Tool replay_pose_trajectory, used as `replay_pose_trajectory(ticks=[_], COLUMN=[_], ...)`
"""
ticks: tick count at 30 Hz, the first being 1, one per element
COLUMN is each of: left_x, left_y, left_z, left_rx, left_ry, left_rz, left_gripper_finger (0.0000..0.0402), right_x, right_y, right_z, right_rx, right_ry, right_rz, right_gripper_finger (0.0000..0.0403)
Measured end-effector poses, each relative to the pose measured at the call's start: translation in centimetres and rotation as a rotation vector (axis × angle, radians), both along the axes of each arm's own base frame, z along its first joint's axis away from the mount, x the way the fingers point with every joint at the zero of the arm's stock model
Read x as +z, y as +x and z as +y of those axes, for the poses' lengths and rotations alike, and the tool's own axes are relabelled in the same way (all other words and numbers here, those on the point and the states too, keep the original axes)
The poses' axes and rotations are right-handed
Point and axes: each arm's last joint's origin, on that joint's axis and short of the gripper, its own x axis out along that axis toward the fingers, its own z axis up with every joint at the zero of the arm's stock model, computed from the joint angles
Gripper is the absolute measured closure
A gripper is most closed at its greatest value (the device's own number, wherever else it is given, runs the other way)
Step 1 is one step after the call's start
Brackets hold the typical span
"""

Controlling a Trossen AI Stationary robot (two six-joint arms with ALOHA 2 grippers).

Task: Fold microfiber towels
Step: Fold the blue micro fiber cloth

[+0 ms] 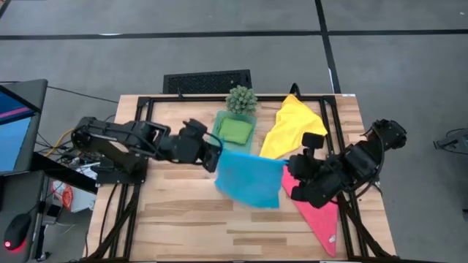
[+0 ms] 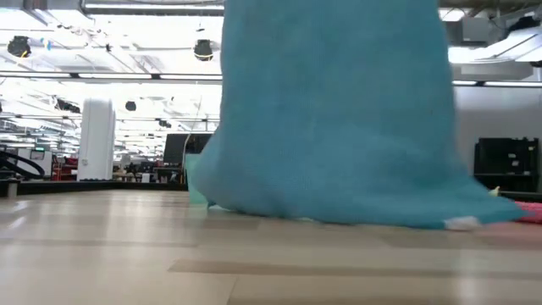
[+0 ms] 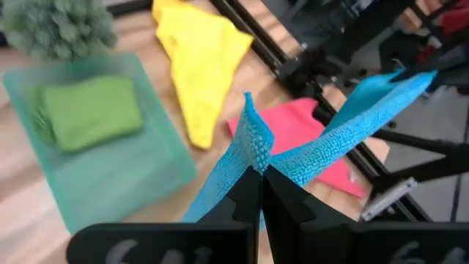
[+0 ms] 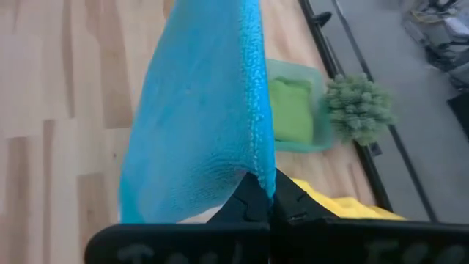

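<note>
Wooden slatted bench (image 1: 183, 219) carries a translucent teal rectangular tray (image 1: 221, 117) near its far edge, with a folded lime green microfiber towel (image 1: 235, 130) inside. Left gripper (image 1: 216, 153) and right gripper (image 1: 287, 174) are each clamped on a top corner of the bright blue microfiber towel (image 1: 248, 179), hanging mid-bench, its lower edge touching the wood.

blue towel (image 1: 250, 179) bright blue, nubby weave. yellow towel (image 1: 291, 126) plain yellow. pink towel (image 1: 318, 217) hot pink. green towel (image 1: 235, 130) lime, in translucent teal tray (image 1: 219, 119). plant (image 1: 241, 99) pale green, spiky. table (image 1: 183, 219) light wood planks, black frame.
</note>
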Motion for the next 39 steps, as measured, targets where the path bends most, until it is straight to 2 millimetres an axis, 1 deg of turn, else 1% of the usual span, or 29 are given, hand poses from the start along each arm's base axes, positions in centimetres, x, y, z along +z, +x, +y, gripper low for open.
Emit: replay_pose_trajectory(ticks=[3,6,9,12,15,19,21,25,29,31,34,39], left_x=[1.1,1.7,1.6,0.9,-0.6,-3.3,-5.2,-8.8,-12.0,-13.2,-14.8,-16.3], left_y=[-0.3,-0.7,-1.0,-1.1,-0.6,0.7,1.6,2.8,3.2,2.9,2.8,3.1], left_z=[0.3,-0.2,-1.4,-3.5,-6.0,-9.6,-11.4,-14.7,-17.8,-19.2,-20.8,-21.8], left_rx=[-0.004,-0.018,-0.043,-0.069,-0.105,-0.151,-0.177,-0.229,-0.270,-0.267,-0.254,-0.247], left_ry=[0.018,0.027,0.010,-0.013,-0.021,-0.020,-0.025,-0.058,-0.154,-0.186,-0.208,-0.230], left_rz=[-0.032,-0.043,-0.044,-0.017,0.035,0.116,0.170,0.280,0.390,0.424,0.454,0.474], left_gripper_finger=[0.0401,0.0401,0.0401,0.0401,0.0401,0.0401,0.0401,0.0401,0.0401,0.0401,0.0401,0.0401], right_x=[0.0,0.1,0.1,0.1,-0.4,-2.2,-3.7,-7.2,-10.4,-11.5,-12.6,-14.0], right_y=[-0.1,-0.4,-1.0,-1.8,-2.1,-1.7,-1.4,-0.5,0.2,0.3,0.1,0.0], right_z=[0.1,0.5,1.3,2.7,4.6,7.9,10.0,13.8,17.0,18.1,19.0,20.0], right_rx=[0.003,0.003,-0.007,0.021,0.040,0.064,0.074,0.099,0.135,0.140,0.139,0.108], right_ry=[-0.012,-0.011,-0.002,0.035,0.085,0.147,0.164,0.178,0.213,0.227,0.233,0.280], right_rz=[-0.003,-0.022,-0.066,-0.094,-0.114,-0.082,-0.054,0.017,0.065,0.079,0.104,0.128], right_gripper_finger=[0.0402,0.0402,0.0403,0.0403,0.0403,0.0403,0.0403,0.0402,0.0401,0.0401,0.0401,0.0401])
